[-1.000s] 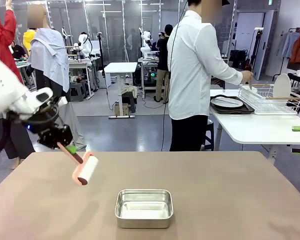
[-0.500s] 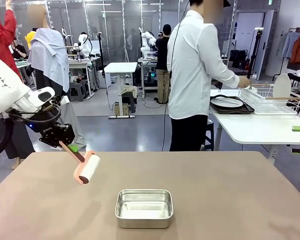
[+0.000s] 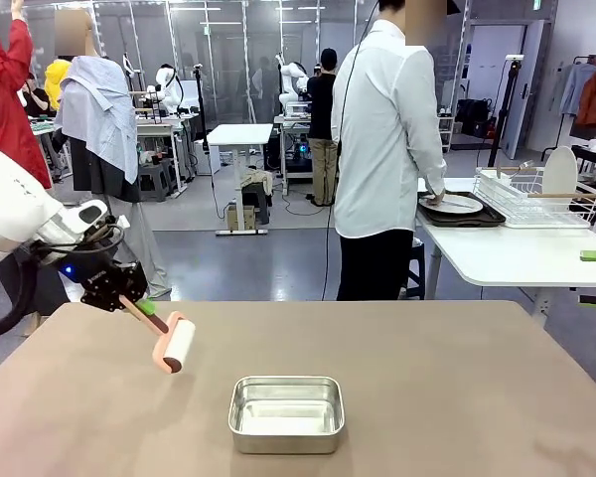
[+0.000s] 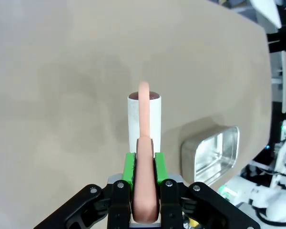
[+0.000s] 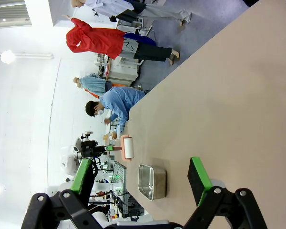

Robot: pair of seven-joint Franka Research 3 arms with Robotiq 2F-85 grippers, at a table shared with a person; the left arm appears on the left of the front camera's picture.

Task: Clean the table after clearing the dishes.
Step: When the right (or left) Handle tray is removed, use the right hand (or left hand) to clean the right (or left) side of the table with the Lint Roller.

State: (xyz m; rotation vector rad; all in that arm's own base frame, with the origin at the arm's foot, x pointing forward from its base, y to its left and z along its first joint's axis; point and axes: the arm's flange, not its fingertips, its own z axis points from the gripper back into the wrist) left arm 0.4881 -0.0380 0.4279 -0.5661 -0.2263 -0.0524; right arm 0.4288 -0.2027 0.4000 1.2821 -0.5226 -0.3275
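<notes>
Now the left end effector [image 3: 137, 301], at frame left, is clamped on the roller [image 3: 177, 343] by its pink handle, low over the desk [image 3: 457, 388]; right end effector [image 5: 141, 175] gapes wide, empty; a plate [image 3: 453, 204] sits on the white desk [image 3: 517, 258], right of frame.

Your table [image 3: 457, 378] is a wide, matte brownish-taupe top; you can see its far edge and both far corners, while its sides run out past the front view. One round white plate [image 3: 453, 204] lies flat on a dark tray [image 3: 480, 220] near the left end of the white side table [image 3: 517, 256], well apart from your table. A second white plate [image 3: 560, 171] stands upright in the wire rack [image 3: 521, 199] just beside that tray.
</notes>
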